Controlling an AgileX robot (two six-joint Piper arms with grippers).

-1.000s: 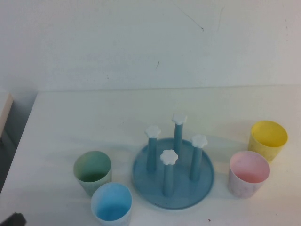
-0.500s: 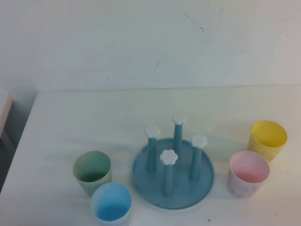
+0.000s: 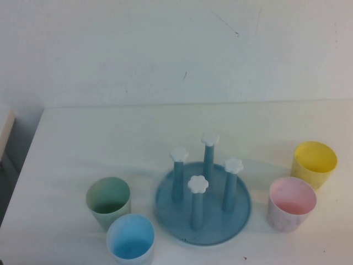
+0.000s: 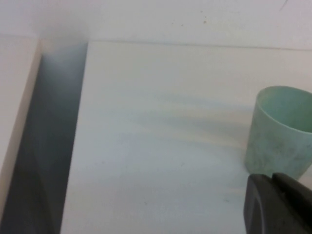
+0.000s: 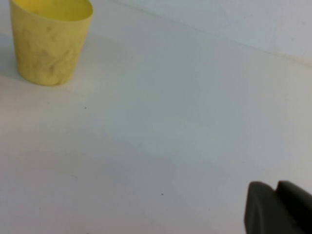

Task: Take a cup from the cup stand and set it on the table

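The light blue cup (image 3: 130,239) stands upright on the white table (image 3: 110,138), front left of the cup stand (image 3: 203,205). The stand's four pegs with white flower caps are all bare. Neither arm shows in the high view. In the left wrist view my left gripper (image 4: 273,181) is shut and empty, just short of the green cup (image 4: 280,130). My right gripper (image 5: 276,187) is shut and empty over bare table, well away from the yellow cup (image 5: 48,39).
A green cup (image 3: 108,201) stands behind the light blue one. A pink cup (image 3: 292,203) and a yellow cup (image 3: 314,163) stand right of the stand. The table's left edge (image 4: 80,122) drops to a dark gap; a white wall rises behind.
A dark bit of the left arm at the high view's bottom left corner has slipped out of frame. Cups and stand have not moved.
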